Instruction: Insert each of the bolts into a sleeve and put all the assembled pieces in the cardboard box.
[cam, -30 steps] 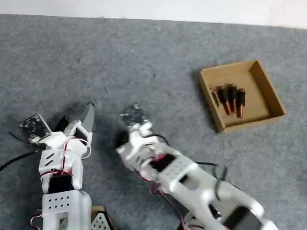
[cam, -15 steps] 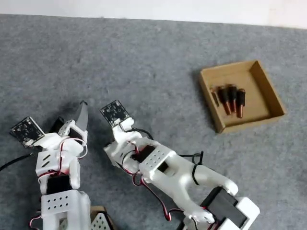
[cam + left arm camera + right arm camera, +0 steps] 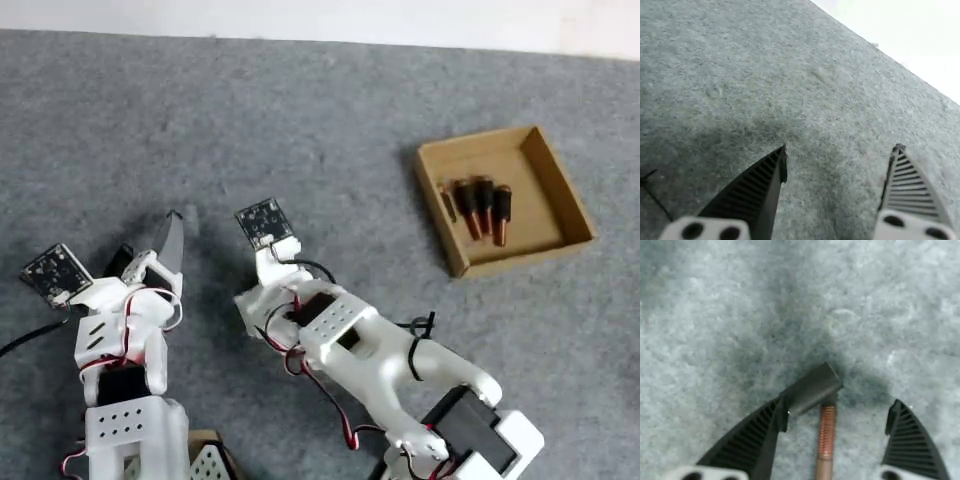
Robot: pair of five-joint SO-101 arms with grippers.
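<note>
R fingers spread astride bolt & sleeve, R arm low; L fingers spread.

Open bench runs from the two arms to the cardboard box. Inside the box, the assembled pieces crowd the side nearer the arms. A sleeve and bolt lie between the right gripper's spread jaws. We see bare bench between the left gripper's parted jaws.
</note>
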